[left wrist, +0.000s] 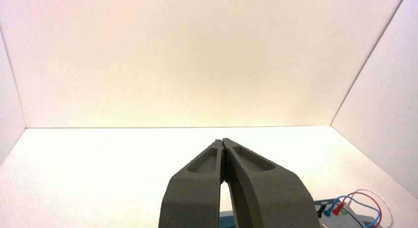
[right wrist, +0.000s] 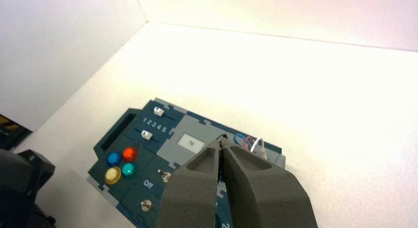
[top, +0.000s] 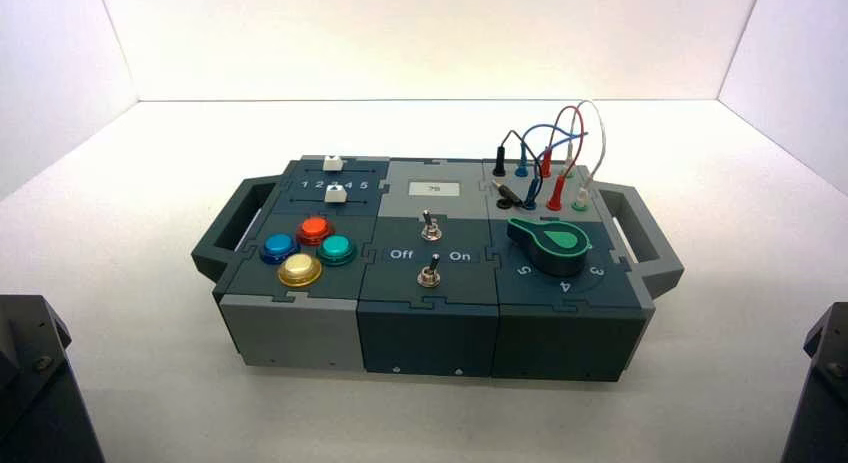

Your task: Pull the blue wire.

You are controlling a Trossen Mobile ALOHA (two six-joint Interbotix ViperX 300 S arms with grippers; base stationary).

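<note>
The blue wire (top: 536,131) arches over the socket panel at the back right corner of the box (top: 430,323), with both its blue plugs seated there. It also shows small at the edge of the left wrist view (left wrist: 362,202) and just past the fingertips in the right wrist view (right wrist: 239,138). My left gripper (left wrist: 223,141) is shut on nothing and points at the far wall, well off the box. My right gripper (right wrist: 220,139) hangs high to the near side of the box, shut and empty, well clear of the wire. In the high view only the arm bases show, at the bottom corners.
Red (top: 570,118), black (top: 510,135) and white (top: 597,123) leads arch beside the blue one. A green knob (top: 553,241) sits in front of the sockets. Two toggle switches (top: 428,223) stand mid-box, coloured push buttons (top: 300,248) and sliders on the left. Grey handles (top: 645,233) flank the box.
</note>
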